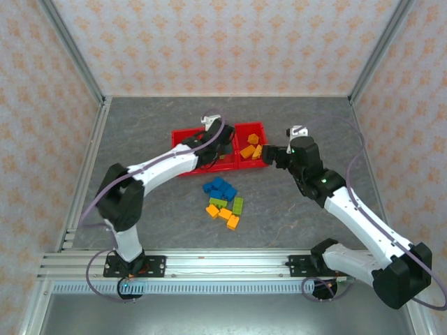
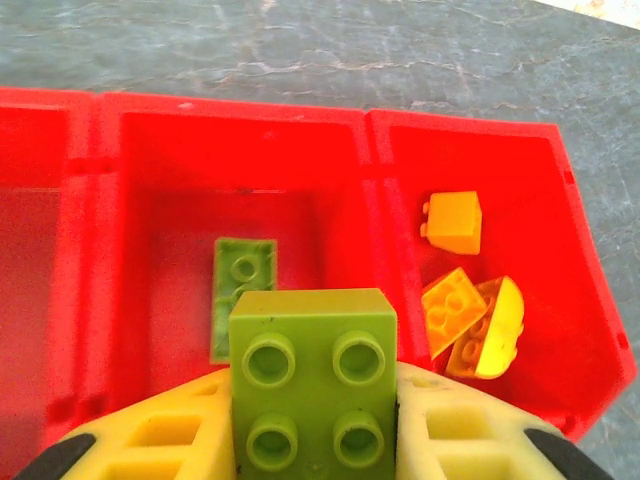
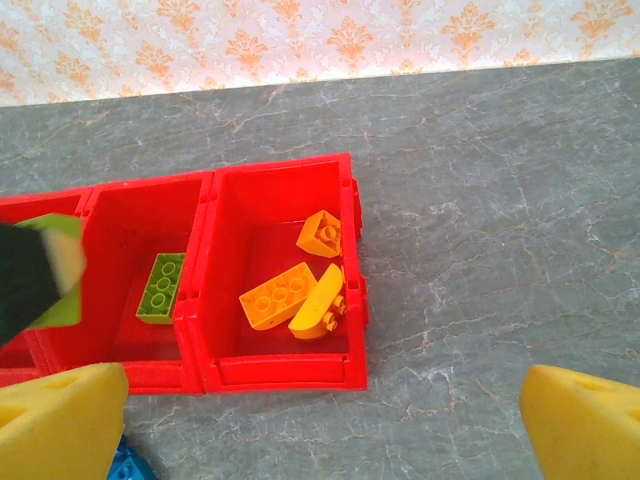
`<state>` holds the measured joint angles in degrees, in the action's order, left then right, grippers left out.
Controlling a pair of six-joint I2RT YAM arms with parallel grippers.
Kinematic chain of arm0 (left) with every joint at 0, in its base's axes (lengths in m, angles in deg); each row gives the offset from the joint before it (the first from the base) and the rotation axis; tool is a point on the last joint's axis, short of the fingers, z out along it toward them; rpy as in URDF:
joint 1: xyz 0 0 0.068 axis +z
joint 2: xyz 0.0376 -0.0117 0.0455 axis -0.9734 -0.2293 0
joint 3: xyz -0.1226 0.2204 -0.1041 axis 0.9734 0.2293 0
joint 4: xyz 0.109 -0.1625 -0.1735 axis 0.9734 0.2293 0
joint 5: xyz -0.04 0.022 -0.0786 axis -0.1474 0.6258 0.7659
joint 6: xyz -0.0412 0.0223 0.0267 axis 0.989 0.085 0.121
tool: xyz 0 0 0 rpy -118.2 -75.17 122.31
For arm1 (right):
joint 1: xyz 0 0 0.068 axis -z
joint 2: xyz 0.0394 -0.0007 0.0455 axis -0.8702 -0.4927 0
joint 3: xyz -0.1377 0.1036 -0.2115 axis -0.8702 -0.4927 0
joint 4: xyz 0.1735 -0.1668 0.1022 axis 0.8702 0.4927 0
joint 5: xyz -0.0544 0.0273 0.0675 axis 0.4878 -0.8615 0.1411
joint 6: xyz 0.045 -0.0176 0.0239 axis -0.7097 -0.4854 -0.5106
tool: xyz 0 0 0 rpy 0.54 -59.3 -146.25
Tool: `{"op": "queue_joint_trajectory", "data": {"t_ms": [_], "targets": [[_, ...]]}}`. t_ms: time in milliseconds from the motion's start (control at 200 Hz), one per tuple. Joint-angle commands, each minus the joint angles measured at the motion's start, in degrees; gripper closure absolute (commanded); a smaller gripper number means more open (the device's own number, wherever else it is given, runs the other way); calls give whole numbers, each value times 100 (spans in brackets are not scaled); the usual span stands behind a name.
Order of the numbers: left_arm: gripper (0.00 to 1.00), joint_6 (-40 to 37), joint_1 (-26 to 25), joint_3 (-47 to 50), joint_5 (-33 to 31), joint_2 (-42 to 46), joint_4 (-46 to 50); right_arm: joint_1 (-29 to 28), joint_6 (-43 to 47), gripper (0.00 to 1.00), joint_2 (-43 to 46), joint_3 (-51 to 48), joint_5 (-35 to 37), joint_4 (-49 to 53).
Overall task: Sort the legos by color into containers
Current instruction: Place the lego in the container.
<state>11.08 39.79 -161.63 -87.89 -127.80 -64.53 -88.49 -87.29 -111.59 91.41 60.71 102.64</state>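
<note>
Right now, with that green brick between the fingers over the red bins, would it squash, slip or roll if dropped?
Probably stiff: the green brick shows square edges while the left gripper is opening around it. Its smooth sides may slip in a loose grip. Dropped into the middle bin, its flat faces should stop it rolling.

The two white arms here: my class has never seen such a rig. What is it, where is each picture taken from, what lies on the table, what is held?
It is a robot: two jointed arms, each ending in a two-finger gripper. One camera looks down from above and behind; one sits on each wrist. On the table stand three joined red bins, with loose blue, green and orange bricks nearer the arms. The left gripper is opening around a lime green brick above the middle bin, where a flat green brick lies. The next bin holds orange-yellow bricks. The right gripper is open and empty.
</note>
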Motion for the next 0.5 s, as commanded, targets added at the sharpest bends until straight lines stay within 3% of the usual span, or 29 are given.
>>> {"op": "queue_joint_trajectory", "data": {"t_ms": [0, 360, 496], "targets": [[67, -60, 106, -570, 259, -412, -10, 15, -1, 0, 305, -142, 198, 153], [66, 210, 405, -1118, 479, -1268, -21, 15, 112, 0, 603, -261, 316, 133], [59, 160, 458, -1059, 485, -1232, -91, 17, 116, 0, 518, -261, 290, 67]]}}
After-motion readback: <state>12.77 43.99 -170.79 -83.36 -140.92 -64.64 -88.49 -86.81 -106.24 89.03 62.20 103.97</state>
